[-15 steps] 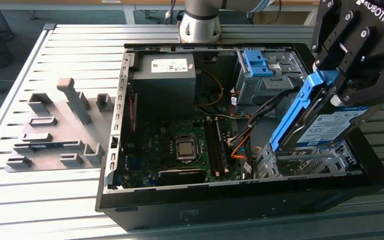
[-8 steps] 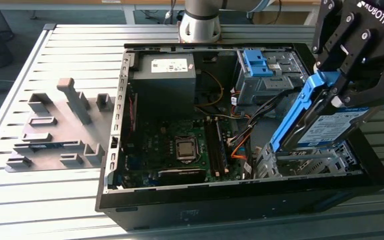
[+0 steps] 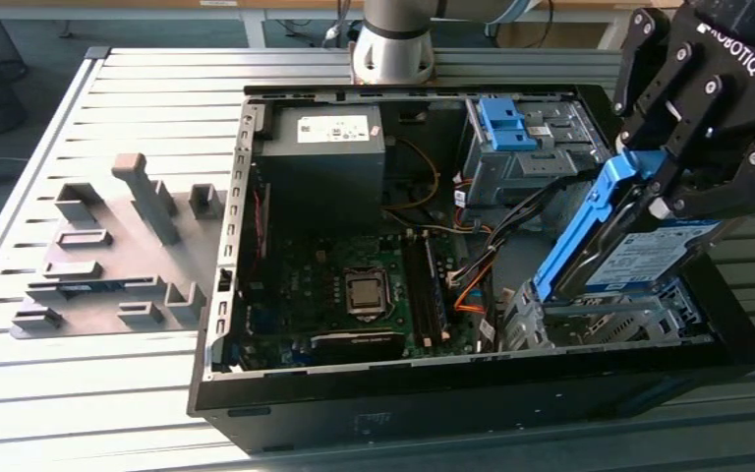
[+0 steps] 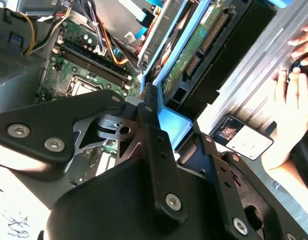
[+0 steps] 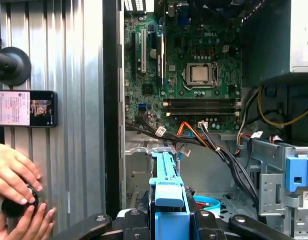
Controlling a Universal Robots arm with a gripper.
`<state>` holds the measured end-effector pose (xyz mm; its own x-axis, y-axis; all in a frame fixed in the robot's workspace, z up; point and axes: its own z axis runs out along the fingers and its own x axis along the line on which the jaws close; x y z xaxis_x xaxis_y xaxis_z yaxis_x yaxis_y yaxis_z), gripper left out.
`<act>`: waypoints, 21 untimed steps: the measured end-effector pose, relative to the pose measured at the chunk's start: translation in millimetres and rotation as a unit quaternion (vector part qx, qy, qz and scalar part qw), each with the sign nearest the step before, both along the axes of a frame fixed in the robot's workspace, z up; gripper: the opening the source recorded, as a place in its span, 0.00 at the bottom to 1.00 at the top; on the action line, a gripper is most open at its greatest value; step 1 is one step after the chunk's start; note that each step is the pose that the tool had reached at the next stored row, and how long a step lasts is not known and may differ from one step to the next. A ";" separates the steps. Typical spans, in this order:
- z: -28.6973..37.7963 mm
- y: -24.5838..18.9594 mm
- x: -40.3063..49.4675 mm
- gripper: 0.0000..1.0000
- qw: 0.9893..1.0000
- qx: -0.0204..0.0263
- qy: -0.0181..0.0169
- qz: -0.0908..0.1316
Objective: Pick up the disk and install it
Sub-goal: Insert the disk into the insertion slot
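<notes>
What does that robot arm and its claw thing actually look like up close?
The arm's base is a silver-grey metal cylinder with a dark band on top. Its pincer is matt black, built from chunky hinged links joined by round silver bolts, with white lettering on the body. In the second wrist view the same black links and silver bolts show.

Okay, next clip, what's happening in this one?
The gripper is opening at the disk, which is tilted on edge over the drive bay at the exterior view's right side of the open computer case. The disk is not yet seated. In the first wrist view, a person's hands rest on a black object on the table beside the case, near a phone.
</notes>
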<state>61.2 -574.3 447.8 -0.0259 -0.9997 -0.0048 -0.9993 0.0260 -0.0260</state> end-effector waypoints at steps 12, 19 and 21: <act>-9.1 4.0 3.4 0.37 1.000 0.000 0.000 -0.003; -14.2 4.0 3.4 0.37 1.000 0.000 0.000 -0.007; -15.4 4.0 3.5 0.37 1.000 0.000 0.000 -0.008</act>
<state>64.6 -570.3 432.4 -0.0417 -0.9991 -0.0047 -0.9988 0.0418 -0.0260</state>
